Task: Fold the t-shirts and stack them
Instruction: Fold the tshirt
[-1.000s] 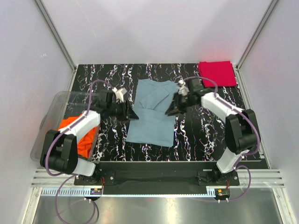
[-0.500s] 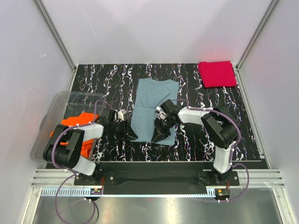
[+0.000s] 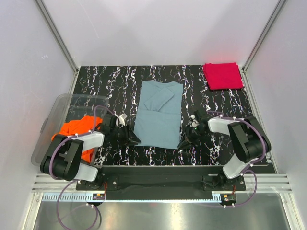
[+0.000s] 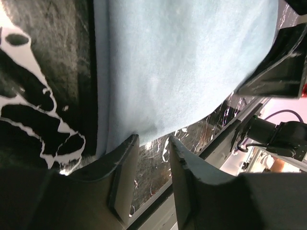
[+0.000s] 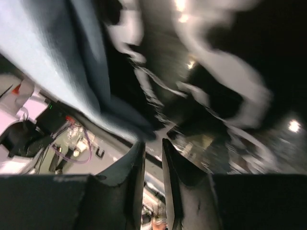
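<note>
The grey-blue t-shirt lies flat in the middle of the table as a long narrow shape, sleeves folded in. My left gripper sits low at its near left corner, open, with the hem just past its fingertips and nothing between them. My right gripper rests just off the near right corner, its jaws a narrow gap apart and empty; the cloth edge lies beside its left finger. A folded red t-shirt lies at the back right. The orange t-shirt is bunched in the bin.
A clear plastic bin stands at the left edge of the black marbled table. The table's front rail runs close below both grippers. White walls and metal posts enclose the back and sides.
Both grippers came from the shirt's sleeves down to its near edge. The right one then slid right, off the cloth. The shirt now lies narrower and flat.
</note>
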Controlling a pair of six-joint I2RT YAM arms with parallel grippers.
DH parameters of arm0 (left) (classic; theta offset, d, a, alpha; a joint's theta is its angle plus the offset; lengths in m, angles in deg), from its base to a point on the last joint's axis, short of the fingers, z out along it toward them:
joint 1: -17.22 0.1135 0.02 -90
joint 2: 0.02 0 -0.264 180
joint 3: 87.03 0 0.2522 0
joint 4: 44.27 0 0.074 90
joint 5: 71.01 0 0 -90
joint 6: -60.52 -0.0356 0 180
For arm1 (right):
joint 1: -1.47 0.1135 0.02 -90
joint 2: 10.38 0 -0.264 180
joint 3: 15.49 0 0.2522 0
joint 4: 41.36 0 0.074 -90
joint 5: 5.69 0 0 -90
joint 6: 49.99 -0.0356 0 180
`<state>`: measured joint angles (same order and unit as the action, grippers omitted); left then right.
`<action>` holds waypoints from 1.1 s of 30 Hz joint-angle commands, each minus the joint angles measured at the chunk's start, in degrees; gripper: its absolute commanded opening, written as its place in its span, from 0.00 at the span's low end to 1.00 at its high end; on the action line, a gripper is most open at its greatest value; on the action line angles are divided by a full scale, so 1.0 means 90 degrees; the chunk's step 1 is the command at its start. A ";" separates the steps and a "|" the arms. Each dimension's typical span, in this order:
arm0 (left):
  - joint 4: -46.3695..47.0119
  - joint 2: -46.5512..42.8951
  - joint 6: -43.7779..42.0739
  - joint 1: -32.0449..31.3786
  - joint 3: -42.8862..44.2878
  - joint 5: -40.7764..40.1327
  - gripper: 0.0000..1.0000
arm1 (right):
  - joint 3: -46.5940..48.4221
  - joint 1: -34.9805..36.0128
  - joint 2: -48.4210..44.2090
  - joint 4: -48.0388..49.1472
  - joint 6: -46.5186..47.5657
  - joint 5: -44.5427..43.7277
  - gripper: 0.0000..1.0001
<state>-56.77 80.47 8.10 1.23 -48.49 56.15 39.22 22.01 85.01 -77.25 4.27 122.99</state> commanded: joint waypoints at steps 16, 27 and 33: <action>-0.0941 -0.0419 0.0288 -0.0636 0.1309 -0.0770 0.47 | 0.2188 0.1410 0.0542 0.0026 -0.0706 0.0068 0.27; -0.0355 0.0851 -0.0016 -0.0235 0.0911 -0.0429 0.46 | 0.1418 0.0172 0.1032 0.0096 0.0016 0.0049 0.27; 0.0533 0.0823 0.0803 -0.0820 0.0140 -0.0428 0.45 | 0.1270 -0.0309 0.1109 0.0008 0.0553 -0.0137 0.27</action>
<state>-54.45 87.13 13.02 -3.07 -42.75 54.36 50.72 20.32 95.33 -77.10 4.44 125.19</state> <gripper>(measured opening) 0.448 0.269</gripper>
